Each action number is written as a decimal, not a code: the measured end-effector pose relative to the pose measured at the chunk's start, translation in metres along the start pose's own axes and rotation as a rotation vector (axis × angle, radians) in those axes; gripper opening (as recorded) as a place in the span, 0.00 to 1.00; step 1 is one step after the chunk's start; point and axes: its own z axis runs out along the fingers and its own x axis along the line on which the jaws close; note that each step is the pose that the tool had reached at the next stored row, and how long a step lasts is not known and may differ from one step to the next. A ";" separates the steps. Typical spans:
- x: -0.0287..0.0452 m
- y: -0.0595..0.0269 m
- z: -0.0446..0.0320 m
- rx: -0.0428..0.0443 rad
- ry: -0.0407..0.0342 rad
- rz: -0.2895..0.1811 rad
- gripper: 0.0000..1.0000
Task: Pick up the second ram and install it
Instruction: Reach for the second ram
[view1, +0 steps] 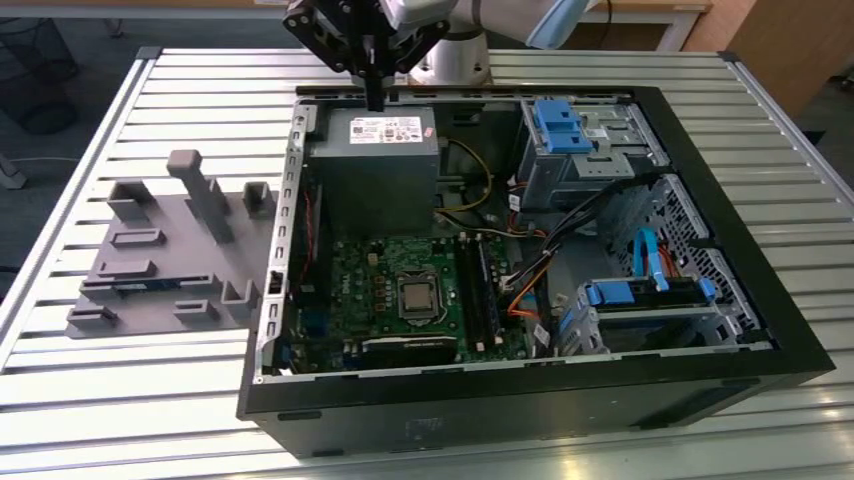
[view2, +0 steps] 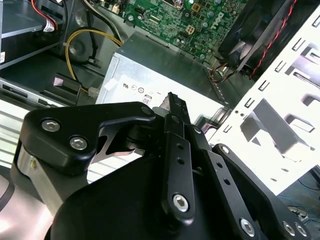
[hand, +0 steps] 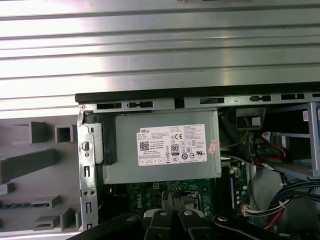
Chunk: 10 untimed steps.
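The gripper (view1: 372, 98) hangs with its fingers pressed together on nothing, over the power supply (view1: 374, 165) at 10 to 11 o'clock inside the open computer case (view1: 534, 410). The second ram (view1: 134, 286) (a bluish strip, as far as I can tell) lies in the grey fixture (view1: 160, 325) at 9 o'clock from the case, well apart from the gripper. Fingers left together would likely butt the stick rather than straddle it, and a low path could clip the case wall.
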 end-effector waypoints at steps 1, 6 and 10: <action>0.0003 0.0000 0.0000 0.0000 0.0000 0.000 0.11; 0.0020 -0.0001 0.0001 0.0000 0.0000 0.000 0.11; 0.0032 -0.0002 0.0001 0.0000 0.0000 0.000 0.11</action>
